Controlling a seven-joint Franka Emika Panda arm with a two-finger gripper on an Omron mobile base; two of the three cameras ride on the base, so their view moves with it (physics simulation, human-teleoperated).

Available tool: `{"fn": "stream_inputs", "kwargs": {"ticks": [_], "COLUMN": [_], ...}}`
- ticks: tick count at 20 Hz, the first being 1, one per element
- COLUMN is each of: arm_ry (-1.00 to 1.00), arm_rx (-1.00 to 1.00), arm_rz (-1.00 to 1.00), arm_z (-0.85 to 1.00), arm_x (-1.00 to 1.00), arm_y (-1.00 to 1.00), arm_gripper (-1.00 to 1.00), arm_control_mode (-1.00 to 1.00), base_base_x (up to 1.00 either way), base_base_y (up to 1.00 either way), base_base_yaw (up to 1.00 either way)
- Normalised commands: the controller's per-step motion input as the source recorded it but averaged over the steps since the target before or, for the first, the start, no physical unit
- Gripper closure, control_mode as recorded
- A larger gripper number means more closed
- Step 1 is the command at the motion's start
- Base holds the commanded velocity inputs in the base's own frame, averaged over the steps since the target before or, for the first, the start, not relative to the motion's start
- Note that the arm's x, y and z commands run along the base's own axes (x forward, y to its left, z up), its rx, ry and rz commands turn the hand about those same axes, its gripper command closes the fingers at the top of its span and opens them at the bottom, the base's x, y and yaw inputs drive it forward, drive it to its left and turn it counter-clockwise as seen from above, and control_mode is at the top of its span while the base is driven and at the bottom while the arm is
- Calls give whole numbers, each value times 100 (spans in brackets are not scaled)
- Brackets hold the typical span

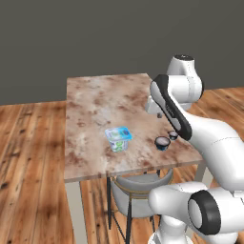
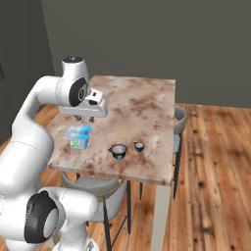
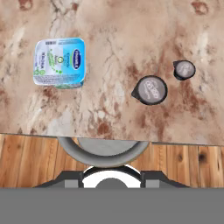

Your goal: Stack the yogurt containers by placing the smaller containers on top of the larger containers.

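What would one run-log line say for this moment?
gripper: above table, holding nothing | yogurt tub: unstacked | larger cup, smaller cup: side by side, apart from tub

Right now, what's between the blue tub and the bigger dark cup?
Nothing: bare table separates the tub from the cup, plain in the hand view.

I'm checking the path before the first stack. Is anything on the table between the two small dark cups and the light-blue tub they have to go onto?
Nothing visible does. The larger dark cup and the smaller dark cup stand apart to one side of the light-blue tub, with only bare marbled table between them. The tub's lid is uncovered.
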Motion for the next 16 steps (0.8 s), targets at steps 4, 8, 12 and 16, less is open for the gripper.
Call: {"fn": "stream_inputs", "kwargs": {"ticks": [4, 8, 12, 16], "arm_ry": [0, -1, -4, -4], "arm_rx": [0, 0, 2, 10], "arm_rz": [0, -1, -6, -9], "arm_z": [-1, -8, -13, -11], "arm_x": [-9, -23, -32, -38], "arm_y": [-1, -7, -16, -25], "arm_gripper": [-100, -100, -100, -100], "arm_control_mode": [-100, -100, -100, -100], "base_base_x": [0, 0, 0, 0], "base_base_y": [0, 0, 0, 0], "base_base_yaw": [0, 0, 0, 0]}}
